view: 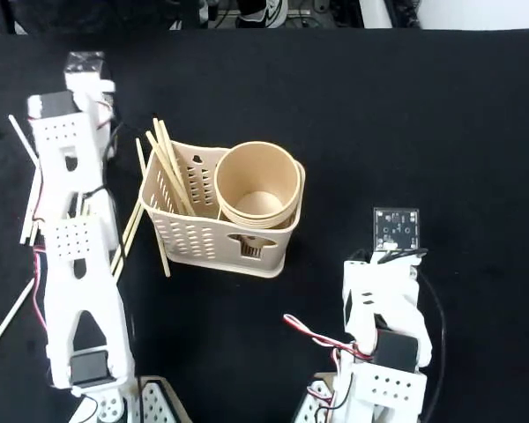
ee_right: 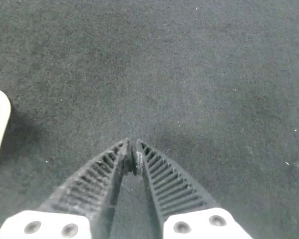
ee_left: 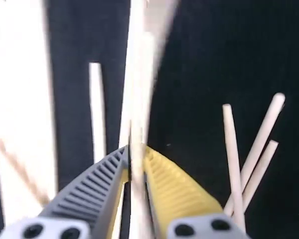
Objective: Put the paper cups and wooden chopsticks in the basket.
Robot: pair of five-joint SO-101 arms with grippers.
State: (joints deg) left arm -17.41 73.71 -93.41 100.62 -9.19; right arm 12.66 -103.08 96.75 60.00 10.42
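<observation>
Chopstick (ee_left: 137,99) is being squeezed by the left gripper (ee_left: 134,149). The grey finger and the yellow finger are pressing together on this thin pale stick. The stick is poking straight out past the tips. Three more chopsticks (ee_left: 232,149) are showing beside it against the black table (ee_left: 199,59), fanning out from each other.

From above, the left arm (view: 70,238) is stretching along the left side of the table. Loose sticks (view: 21,137) are lying on the black top next to it.

The basket (view: 216,242) is standing just to the right of that arm, near the middle of the table. A bunch of sticks (view: 170,172) is standing in its left part, leaning up and out over the rim. The paper cups (view: 257,181) are sitting in its right part, stacked one inside the other with the open mouth up. A few more sticks (view: 128,236) are leaning on the outside of the basket, between it and the left arm.

The right gripper (ee_right: 132,144) is pressing its two dark fingers tight together with nothing between them. It is hanging over bare black table. The right arm (view: 383,326) is sitting at the near right side, apart from the basket.
</observation>
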